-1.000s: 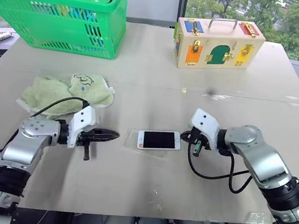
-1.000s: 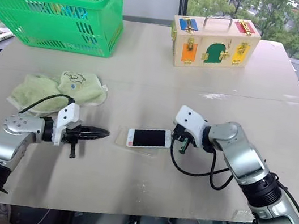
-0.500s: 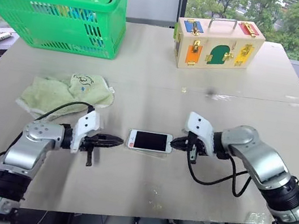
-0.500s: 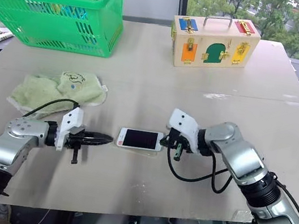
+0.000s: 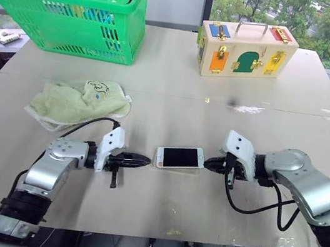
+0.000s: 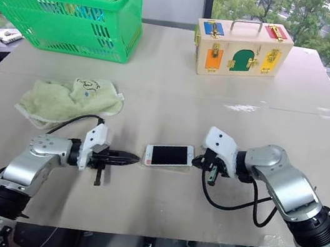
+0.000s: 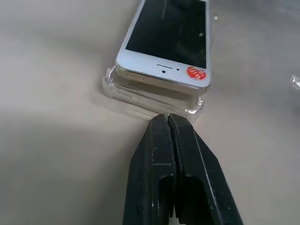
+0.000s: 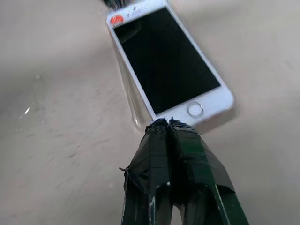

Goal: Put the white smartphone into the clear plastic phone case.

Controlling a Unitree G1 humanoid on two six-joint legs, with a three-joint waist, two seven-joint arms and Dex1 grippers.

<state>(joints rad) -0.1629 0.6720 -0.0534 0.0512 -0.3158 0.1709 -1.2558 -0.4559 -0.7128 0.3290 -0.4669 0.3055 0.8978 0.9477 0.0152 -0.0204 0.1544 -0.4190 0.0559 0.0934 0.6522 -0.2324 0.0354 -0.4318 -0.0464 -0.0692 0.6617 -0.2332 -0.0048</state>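
Phone: white smartphone (image 5: 179, 157) lies screen up near the middle of the table (image 5: 274, 78), between the two grippers.
Case: clear plastic phone case (image 7: 140, 96) sits under the phone; its rim juts out past the phone's end with the red sticker (image 7: 196, 73), so the phone rests on it rather than snapped in.
Left gripper: left gripper (image 7: 167, 123) has its fingers pressed together, holding nothing, tips at the case's left end.
Right gripper: right gripper (image 8: 164, 124) also has its fingers pressed together, empty, tips at the phone's home-button end on the right.
Far side: green basket (image 5: 77, 4) at far left, wooden latch box (image 5: 246, 49) at far right.
Left of phone: pale green cloth (image 5: 80, 100), well apart from the phone.
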